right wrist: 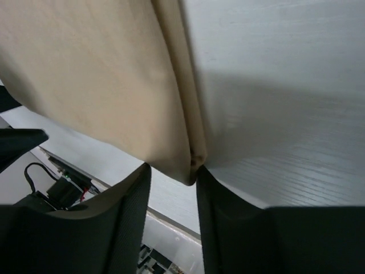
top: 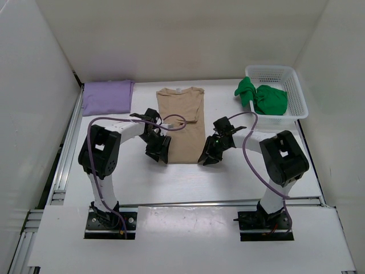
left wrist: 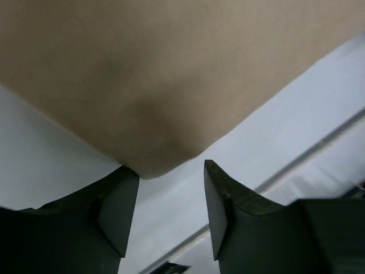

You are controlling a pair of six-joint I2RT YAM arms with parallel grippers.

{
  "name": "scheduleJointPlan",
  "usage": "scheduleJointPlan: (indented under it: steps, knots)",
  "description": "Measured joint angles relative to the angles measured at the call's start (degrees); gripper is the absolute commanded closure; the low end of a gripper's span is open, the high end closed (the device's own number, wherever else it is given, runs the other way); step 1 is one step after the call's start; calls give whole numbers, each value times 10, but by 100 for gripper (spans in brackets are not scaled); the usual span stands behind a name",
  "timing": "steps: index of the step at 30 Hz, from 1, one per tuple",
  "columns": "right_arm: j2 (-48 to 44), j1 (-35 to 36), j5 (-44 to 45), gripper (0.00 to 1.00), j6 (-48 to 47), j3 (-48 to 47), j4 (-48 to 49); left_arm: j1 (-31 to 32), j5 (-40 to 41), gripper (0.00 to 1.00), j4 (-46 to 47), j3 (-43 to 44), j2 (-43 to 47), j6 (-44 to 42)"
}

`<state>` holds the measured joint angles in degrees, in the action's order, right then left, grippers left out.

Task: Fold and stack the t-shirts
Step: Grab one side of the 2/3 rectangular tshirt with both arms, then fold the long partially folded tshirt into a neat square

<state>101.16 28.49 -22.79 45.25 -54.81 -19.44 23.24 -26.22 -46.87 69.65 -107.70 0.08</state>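
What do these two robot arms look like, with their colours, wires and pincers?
The left arm and right arm match: white tubes between chunky black joint housings, with a purple cable looping along each. The left pincer and right pincer are black, each with two flat dark fingers. A small green light shows near the right wrist.

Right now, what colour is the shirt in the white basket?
The shirt is bright green, clearest in the top external view.

Our left arm and right arm pair white links with black joints. Purple cables trail along both.
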Motion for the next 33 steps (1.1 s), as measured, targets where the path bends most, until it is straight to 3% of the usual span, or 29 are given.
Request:
scheduleJointPlan:
  steps: [1, 2, 5, 6, 7, 14, 20, 26, 33]
  knots:
    - [2, 0, 1, 70, 3, 0, 1, 0, -4, 46, 2, 0, -9, 2]
    - [5, 0, 1, 74, 5, 0, 3, 0, -12, 59, 1, 0, -13, 3]
    - [10, 0, 4, 90, 12, 0, 5, -2, -15, 75, 7, 2, -24, 4]
    - [11, 0, 5, 95, 14, 0, 5, -2, -20, 88, 6, 2, -28, 6]
    - [12, 0, 5, 100, 16, 0, 6, -3, -23, 90, 6, 3, -31, 6]
    - [10, 0, 7, 100, 10, 0, 6, -15, -19, 90, 3, 1, -25, 7]
    - [-89, 32, 33, 100, -23, 0, -48, 19, 56, 90, -61, -41, 91, 7]
    - [-260, 132, 70, 100, -21, 26, -116, 116, 137, 90, -181, -70, 221, 5]
    - [-377, 282, 132, 100, 61, 37, -192, 135, 160, 90, -262, -57, 323, 6]
